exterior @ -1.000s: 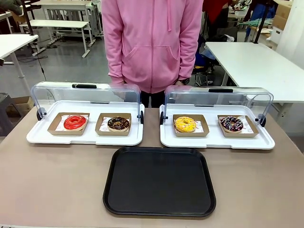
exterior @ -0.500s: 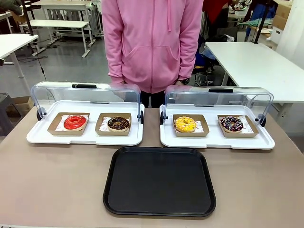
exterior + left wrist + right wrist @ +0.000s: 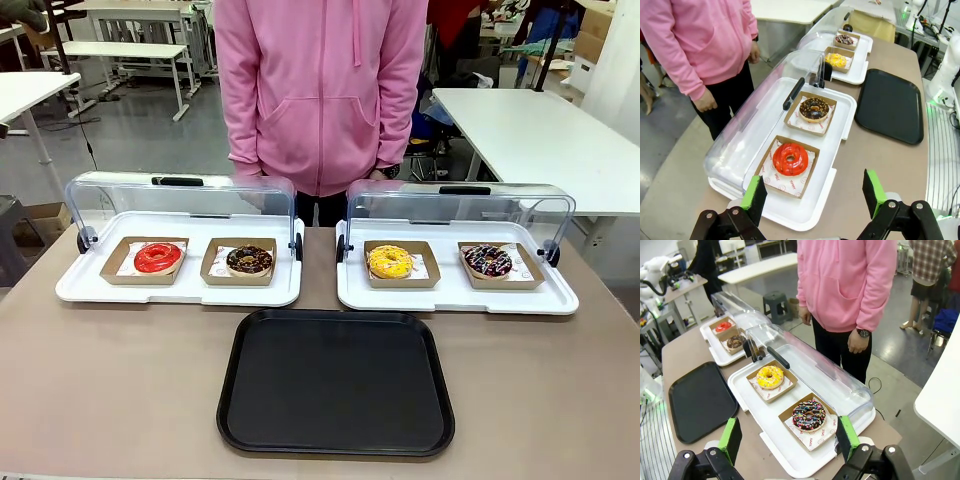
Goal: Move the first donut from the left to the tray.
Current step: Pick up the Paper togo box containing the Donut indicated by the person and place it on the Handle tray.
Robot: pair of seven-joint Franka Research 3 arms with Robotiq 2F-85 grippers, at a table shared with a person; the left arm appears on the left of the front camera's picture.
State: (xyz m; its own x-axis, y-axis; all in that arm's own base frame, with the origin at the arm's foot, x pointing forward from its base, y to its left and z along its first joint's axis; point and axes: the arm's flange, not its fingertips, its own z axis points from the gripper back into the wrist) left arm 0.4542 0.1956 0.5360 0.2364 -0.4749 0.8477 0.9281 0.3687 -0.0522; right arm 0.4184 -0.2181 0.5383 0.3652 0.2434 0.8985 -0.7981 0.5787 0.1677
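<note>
Red donut (image 3: 159, 257) in holder (image 3: 112, 271); white tray's (image 3: 80, 290) back edge perhaps behind lid (image 3: 180, 203)

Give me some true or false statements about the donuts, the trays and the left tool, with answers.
The red donut sits in a cardboard holder on the left white display tray. True.
The black tray holds a donut. False: no donut lies on the black tray.
The left tool is shut on the red donut. False: it is open, apart from the donut.
The chocolate donut with nuts sits beside the red donut. True.
</note>
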